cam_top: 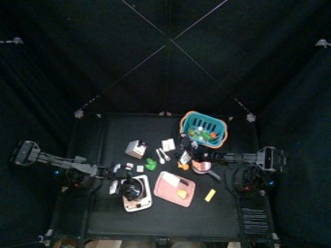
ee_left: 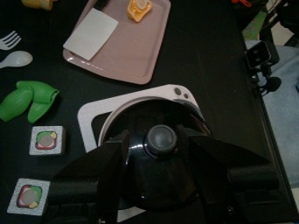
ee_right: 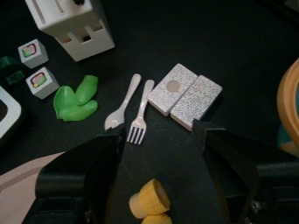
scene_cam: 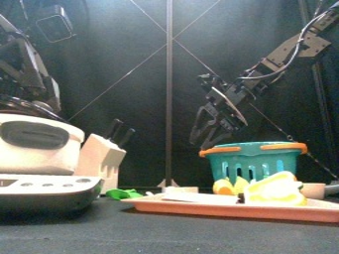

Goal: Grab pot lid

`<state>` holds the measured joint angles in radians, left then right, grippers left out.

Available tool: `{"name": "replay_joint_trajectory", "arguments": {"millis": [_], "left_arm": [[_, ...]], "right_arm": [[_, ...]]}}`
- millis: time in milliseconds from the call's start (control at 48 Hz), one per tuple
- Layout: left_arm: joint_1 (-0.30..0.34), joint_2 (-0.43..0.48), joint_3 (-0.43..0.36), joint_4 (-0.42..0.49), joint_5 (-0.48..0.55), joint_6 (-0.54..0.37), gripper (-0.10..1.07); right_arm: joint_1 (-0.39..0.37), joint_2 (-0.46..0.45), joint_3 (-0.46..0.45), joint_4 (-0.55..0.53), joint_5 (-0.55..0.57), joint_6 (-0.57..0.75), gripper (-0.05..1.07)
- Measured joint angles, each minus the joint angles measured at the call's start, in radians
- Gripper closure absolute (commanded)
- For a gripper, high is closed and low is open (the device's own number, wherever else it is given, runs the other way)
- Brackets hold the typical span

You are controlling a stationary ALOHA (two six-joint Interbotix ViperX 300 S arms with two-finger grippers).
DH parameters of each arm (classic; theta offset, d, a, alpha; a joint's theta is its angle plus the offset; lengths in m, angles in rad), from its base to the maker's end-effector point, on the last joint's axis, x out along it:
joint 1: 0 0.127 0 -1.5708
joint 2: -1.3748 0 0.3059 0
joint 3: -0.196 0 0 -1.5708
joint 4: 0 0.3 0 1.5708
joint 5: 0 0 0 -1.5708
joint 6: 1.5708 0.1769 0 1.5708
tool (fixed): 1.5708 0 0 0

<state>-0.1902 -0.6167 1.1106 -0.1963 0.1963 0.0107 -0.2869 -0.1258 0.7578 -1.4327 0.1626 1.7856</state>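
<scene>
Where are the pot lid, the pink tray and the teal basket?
pot lid (ee_left: 160, 137), left wrist view, on its central knob.
pink tray (ee_left: 140, 48), left wrist view, on a bare part of its floor.
teal basket (scene_cam: 259, 162), front view, on its slatted side wall.

From overhead I look straight down, the table (cam_top: 130, 131) small at frame centre. My front camera sits low at its edge. Both wrist cameras look down closely, sharing the pink tray (ee_left: 122, 39).
</scene>
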Motion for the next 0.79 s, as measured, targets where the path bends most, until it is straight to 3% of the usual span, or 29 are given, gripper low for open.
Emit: {"name": "replay_joint_trajectory", "arguments": {"millis": [417, 792], "left_arm": [[-0.006, 0.051, 0.038, 0.006, -0.08, 0.0, 0.18], [-0.006, 0.058, 0.038, 0.014, -0.101, 0.0, 0.34]], "right_arm": [[-0.003, 0.034, -0.009, 0.009, 0.0, 0.0, 0.09], [-0.005, 0.061, -0.02, 0.011, 0.0, -0.002, 0.09]]}}
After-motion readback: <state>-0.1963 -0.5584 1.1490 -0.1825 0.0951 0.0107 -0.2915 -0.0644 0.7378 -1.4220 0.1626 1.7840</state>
